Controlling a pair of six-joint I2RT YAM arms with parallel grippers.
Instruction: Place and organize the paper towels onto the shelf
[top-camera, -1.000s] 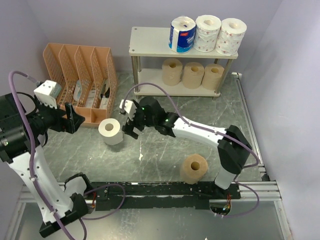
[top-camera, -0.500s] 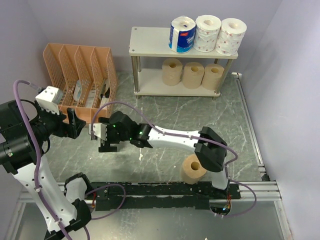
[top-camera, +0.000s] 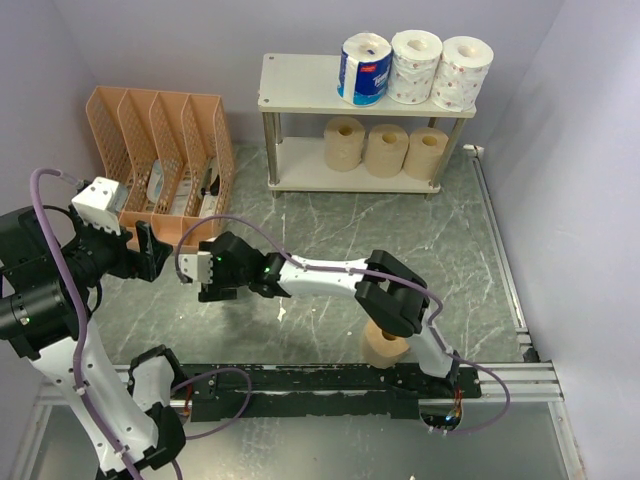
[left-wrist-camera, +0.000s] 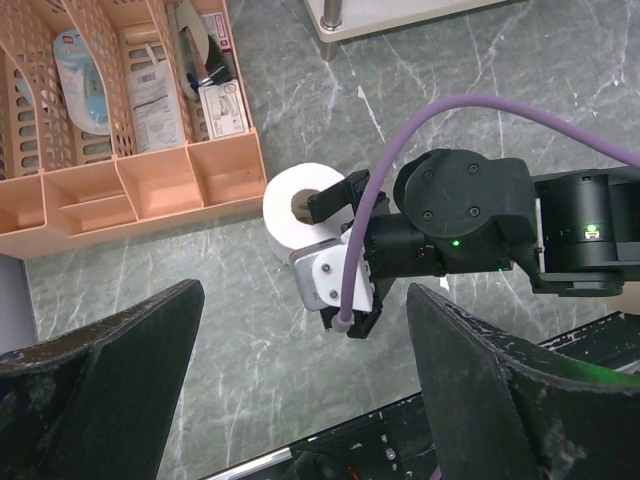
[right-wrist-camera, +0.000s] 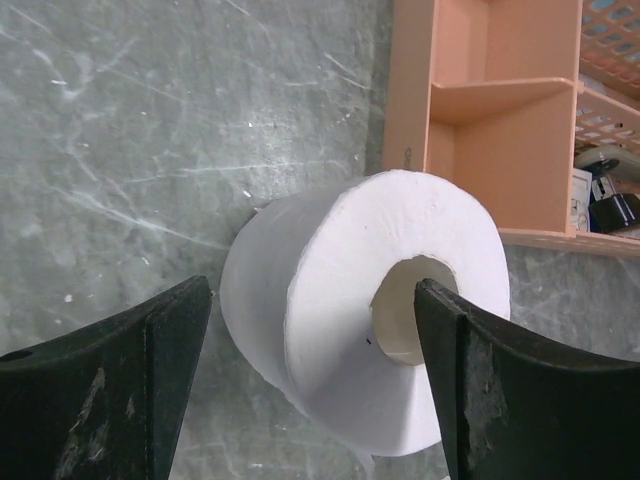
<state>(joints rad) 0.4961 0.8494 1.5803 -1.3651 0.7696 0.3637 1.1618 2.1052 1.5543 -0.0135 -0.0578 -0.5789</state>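
Observation:
A plain white roll (right-wrist-camera: 330, 300) stands upright on the floor by the orange organizer, between the open fingers of my right gripper (right-wrist-camera: 315, 385); the right finger stands at its core. The left wrist view shows the roll (left-wrist-camera: 290, 205) partly under that gripper (left-wrist-camera: 345, 300). In the top view my right gripper (top-camera: 218, 288) hides it. A tan roll (top-camera: 383, 345) stands near the front rail. The shelf (top-camera: 300, 95) holds a blue-wrapped roll (top-camera: 365, 68) and two printed rolls (top-camera: 416, 65) on top, and three tan rolls (top-camera: 386, 150) below. My left gripper (top-camera: 152, 252) hovers open and empty.
The orange mesh file organizer (top-camera: 160, 160) with papers and small items stands at the left, close behind the white roll. The black front rail (top-camera: 330, 385) runs along the near edge. Walls close in left, back and right.
My right arm swept left and down over the white roll, which now sits between its fingers and is covered in the top view. My left arm shifted slightly.

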